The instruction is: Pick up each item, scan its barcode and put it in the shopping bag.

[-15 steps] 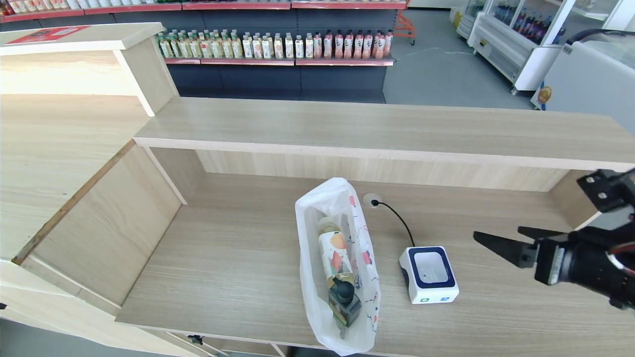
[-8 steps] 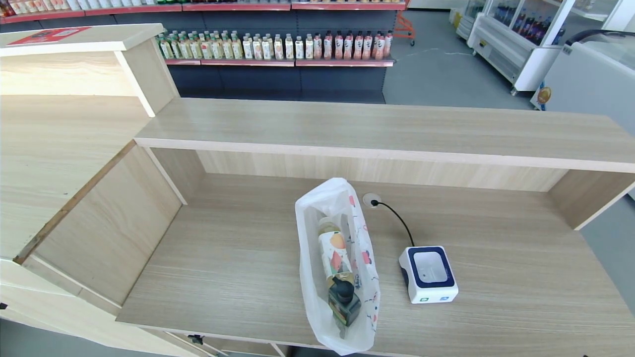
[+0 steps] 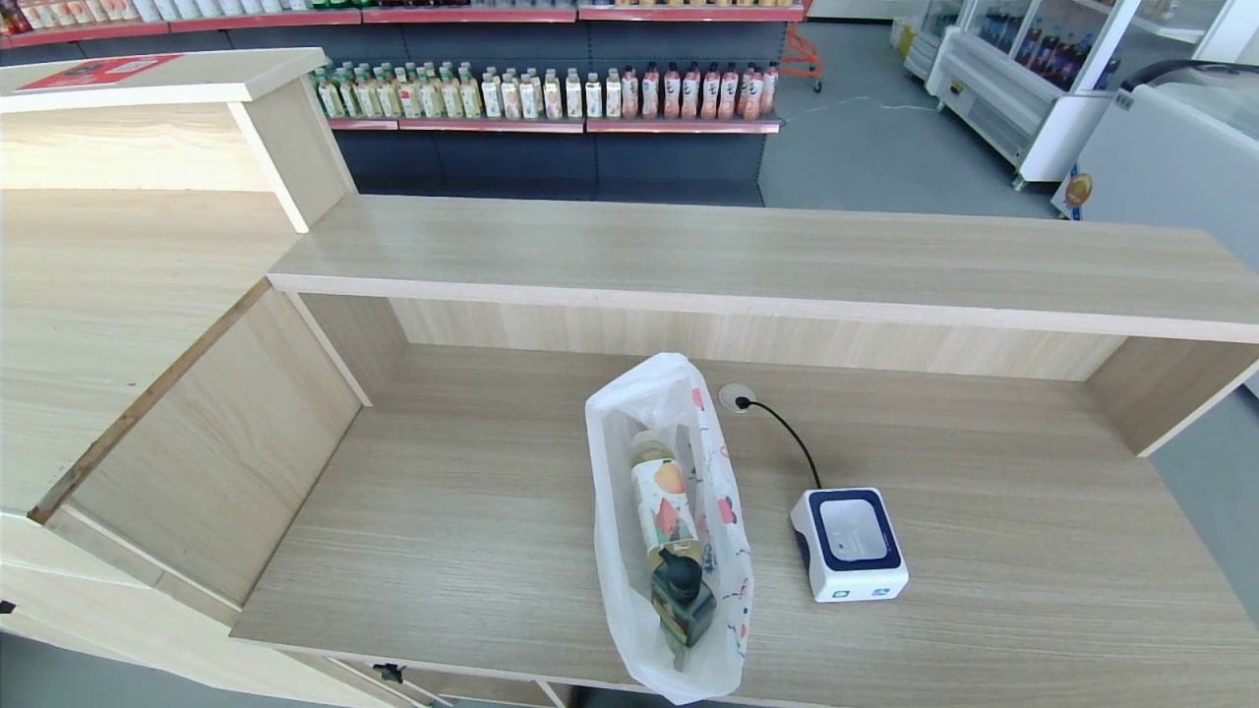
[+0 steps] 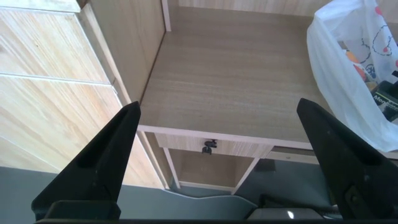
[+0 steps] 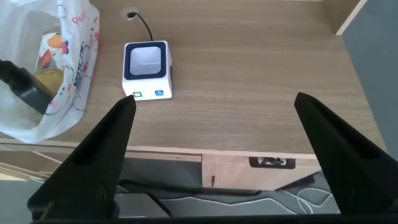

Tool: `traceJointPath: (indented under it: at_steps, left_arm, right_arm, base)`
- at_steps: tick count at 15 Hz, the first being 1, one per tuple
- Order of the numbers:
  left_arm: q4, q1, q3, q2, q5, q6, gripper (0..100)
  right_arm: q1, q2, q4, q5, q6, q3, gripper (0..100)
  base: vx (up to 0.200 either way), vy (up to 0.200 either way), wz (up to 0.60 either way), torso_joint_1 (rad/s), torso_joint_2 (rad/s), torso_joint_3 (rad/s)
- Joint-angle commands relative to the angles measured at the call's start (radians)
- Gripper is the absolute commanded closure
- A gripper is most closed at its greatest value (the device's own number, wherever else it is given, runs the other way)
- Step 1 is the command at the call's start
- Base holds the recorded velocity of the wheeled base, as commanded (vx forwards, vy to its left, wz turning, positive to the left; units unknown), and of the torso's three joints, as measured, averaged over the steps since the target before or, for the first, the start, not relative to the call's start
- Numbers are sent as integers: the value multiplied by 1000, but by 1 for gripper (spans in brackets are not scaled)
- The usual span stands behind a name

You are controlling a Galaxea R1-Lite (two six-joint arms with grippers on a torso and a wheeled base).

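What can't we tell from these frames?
- Head view: no barcode faces the camera on the drink bottle or the dark black-capped bottle. Anything beneath them is hidden by the shopping bag film.
- Both wrist views: bag cut off at the frame edge.
- Head view, scanner: front icons too small to read.

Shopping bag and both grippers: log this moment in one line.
shopping bag: on counter, holds light bottle and dark bottle | scanner: beside bag | left gripper: open, empty | right gripper: open, empty
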Motion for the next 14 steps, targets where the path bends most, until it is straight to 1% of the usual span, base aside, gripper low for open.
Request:
traceJointPath:
  at_steps: [1,11,12,14]
  left_arm:
    - [-1,1,0,0,-1,-1,0]
    - [0,1,0,0,1,-1,0]
    - [-1,1,0,0,1,-8,0]
    - [-1,1,0,0,-1,-2,0]
  right_arm:
    - [-1,-16,0,0,0,0,0]
    - [-1,-16,0,0,1,0,0]
    - [-1,-16,0,0,1,0,0]
    - [-1,-16,0,0,0,0,0]
  base:
    - [0,0,0,0,0,0]
    - [0,0,0,0,0,0]
    - [0,0,0,0,0,0]
    - [0,-200,0,-2,5,0]
